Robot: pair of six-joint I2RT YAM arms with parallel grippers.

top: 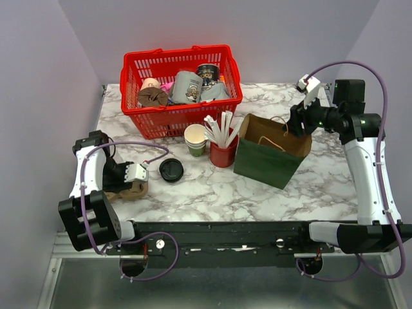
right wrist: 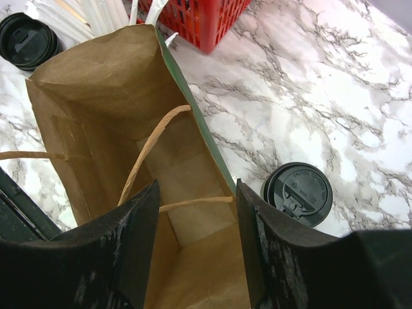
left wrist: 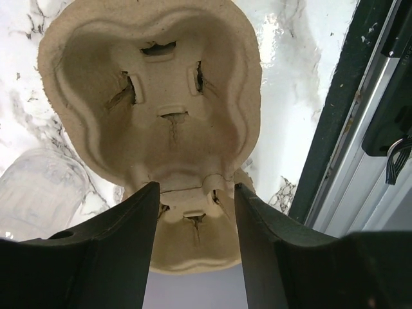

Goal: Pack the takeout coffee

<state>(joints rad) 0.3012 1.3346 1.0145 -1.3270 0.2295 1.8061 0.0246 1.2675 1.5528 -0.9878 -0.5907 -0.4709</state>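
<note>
The takeout coffee (right wrist: 297,193) shows only in the right wrist view, as a round black lid with a dark olive rim. It stands on the marble just outside the right wall of the green paper bag (right wrist: 96,96). In the top view it is hidden behind the bag (top: 267,154) and my right arm. My right gripper (right wrist: 196,187) is open and empty above the open bag mouth, near its right edge (top: 297,122). My left gripper (left wrist: 196,187) is open, its fingers on either side of a pulp cup carrier (left wrist: 154,96) at the near left (top: 136,191).
A red basket (top: 180,112) of cups stands at the back. A stack of lidless green cups (top: 195,138), a red cup of white sticks (top: 222,151) and a stack of black lids (top: 171,170) sit mid-table. The table's black front rail (left wrist: 335,129) is close to the carrier.
</note>
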